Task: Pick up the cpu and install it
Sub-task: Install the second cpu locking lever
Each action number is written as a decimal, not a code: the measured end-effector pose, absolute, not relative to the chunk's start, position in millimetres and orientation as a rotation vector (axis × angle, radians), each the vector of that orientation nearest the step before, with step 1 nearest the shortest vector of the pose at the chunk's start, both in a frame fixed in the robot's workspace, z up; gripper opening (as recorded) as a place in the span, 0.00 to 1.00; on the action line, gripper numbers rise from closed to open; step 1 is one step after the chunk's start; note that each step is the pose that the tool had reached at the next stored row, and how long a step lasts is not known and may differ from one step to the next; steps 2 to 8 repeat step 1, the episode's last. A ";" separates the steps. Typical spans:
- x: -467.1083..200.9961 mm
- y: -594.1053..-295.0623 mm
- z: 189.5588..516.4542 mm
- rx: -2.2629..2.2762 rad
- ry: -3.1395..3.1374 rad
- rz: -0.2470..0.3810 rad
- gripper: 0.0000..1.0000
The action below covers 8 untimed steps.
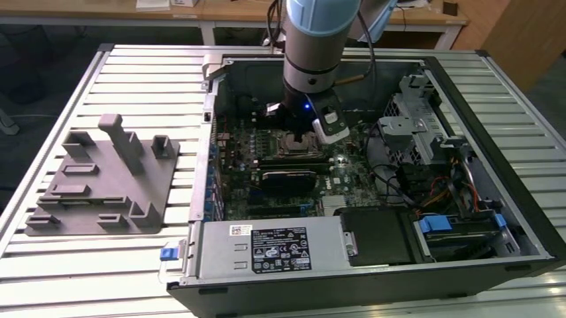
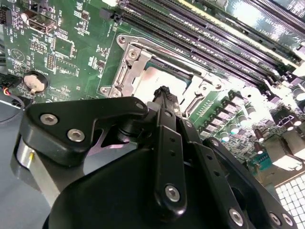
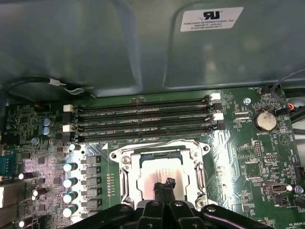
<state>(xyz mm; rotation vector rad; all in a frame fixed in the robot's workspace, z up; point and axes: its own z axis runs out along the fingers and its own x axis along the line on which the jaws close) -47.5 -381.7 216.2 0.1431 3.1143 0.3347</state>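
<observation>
One arm reaches down into the open computer case (image 1: 372, 199) in the exterior view, its tool (image 1: 305, 136) low over the socket (image 1: 292, 144) near the middle of the motherboard (image 1: 292, 172). The case lies on a slatted metal surface (image 1: 115, 278), and a grey plastic fixture (image 1: 102, 179) with upright posts sits well apart toward the exterior view's left, with nothing pale on it that I can make out.

Second wrist view: the tool (image 2: 164, 93) has its fingertips (image 2: 163, 91) pressed together into a narrow point, with no chip between them. They sit right at the pale silver top of the cpu (image 2: 162, 78), which lies flat inside the metal frame of the socket (image 2: 127, 67); whether they touch it I cannot tell. Memory slots (image 2: 200, 33) run just beside the frame.

First wrist view: the cpu (image 3: 155, 174) appears seated level in the socket (image 3: 125, 162), its frame around it on all sides, and the closed tips of the tool (image 3: 163, 183) stand over the chip's near half. So the chip looks already placed rather than carried.

As a judgement, the cpu is light, stiff and flat, with a smooth metal lid that could slip, and its underside and the socket contacts are likely fragile; the safe hold is by two opposite edges, kept level, never by force from above
</observation>
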 end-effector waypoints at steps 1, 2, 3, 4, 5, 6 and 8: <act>-47.5 -381.7 216.2 0.143 3.114 0.335 0.11; -47.5 -381.7 216.2 0.143 3.114 0.335 0.11; -47.5 -381.7 216.2 0.143 3.114 0.335 0.11; -47.5 -381.7 216.2 0.143 3.114 0.335 0.11; -47.5 -381.7 216.2 0.143 3.114 0.335 0.11; -47.5 -381.7 216.2 0.143 3.114 0.335 0.11; -47.5 -381.7 216.2 0.143 3.114 0.335 0.11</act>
